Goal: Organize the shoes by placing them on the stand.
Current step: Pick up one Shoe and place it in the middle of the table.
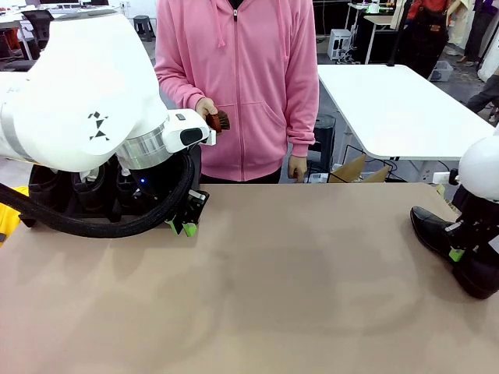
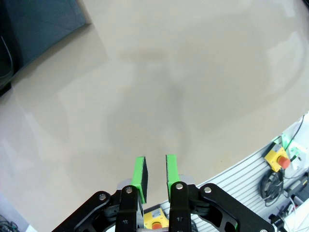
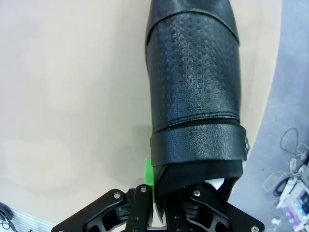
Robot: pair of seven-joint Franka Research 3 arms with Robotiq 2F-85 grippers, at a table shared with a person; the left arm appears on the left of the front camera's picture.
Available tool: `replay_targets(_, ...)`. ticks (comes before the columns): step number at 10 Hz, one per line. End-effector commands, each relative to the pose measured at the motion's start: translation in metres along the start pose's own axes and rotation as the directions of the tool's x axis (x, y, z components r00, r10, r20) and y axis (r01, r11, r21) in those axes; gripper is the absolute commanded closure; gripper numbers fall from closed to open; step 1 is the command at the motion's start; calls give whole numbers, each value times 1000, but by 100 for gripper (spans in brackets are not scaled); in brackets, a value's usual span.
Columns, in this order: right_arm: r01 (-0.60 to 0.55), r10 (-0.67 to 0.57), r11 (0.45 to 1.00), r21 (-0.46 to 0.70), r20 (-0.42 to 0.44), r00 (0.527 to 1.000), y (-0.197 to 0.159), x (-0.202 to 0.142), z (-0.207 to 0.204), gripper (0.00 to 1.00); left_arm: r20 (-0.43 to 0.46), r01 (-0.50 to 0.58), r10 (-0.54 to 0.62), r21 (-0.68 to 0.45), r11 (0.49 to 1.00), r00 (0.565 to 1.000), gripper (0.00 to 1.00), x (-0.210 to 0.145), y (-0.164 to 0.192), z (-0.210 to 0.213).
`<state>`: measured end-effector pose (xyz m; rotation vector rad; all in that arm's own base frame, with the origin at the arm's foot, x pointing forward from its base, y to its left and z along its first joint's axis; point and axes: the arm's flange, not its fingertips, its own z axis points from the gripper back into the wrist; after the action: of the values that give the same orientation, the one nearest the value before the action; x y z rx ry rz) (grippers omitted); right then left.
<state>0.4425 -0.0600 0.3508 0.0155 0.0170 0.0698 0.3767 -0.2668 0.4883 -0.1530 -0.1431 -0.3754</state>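
A glossy black shoe (image 1: 433,227) lies on the tan table at the right edge. My right gripper (image 1: 460,251) is shut on its heel end. In the right wrist view the shoe (image 3: 193,82) runs away from the fingers, and one green pad (image 3: 149,175) presses on the outside of the heel wall. My left gripper (image 1: 181,226) hangs well above the table at the left. Its pads (image 2: 140,173) stand a narrow gap apart with nothing between them. Dark shoe shapes (image 1: 78,191) sit behind my left arm, mostly hidden. A dark flat platform (image 2: 38,24), seemingly the stand, fills the left wrist view's top left corner.
A person in a pink hoodie stands at the far side of the table, holding a small brown brush (image 1: 219,121) in one hand. The other hand (image 1: 297,167) rests at the table's far edge. A white table (image 1: 398,109) stands behind on the right.
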Motion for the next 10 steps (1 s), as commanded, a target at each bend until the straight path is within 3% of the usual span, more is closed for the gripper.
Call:
replay_targets(1, 87, -91, 995, 47, 93, 991, 9, -34, 48, 100, -2, 8, -8, 8, 1000, 1000, 75, 0, 2, 3)
replay_targets(3, 104, -113, 992, 65, 149, 982, 63, -72, 85, 100, -2, 8, -8, 8, 1000, 1000, 75, 0, 2, 3)
replay_targets(5, 78, -86, 995, 59, 146, 986, 138, -103, 99, 100, -2, 8, -8, 8, 1000, 1000, 75, 0, 2, 3)
replay_targets(8, 64, -71, 995, 79, 93, 993, 226, -111, 72, 100, -2, 8, -8, 8, 1000, 1000, 75, 0, 2, 3)
replay_targets(10, 78, -86, 993, 90, 78, 993, 262, -108, 54, 100, -2, 8, -8, 8, 1000, 1000, 75, 0, 2, 3)
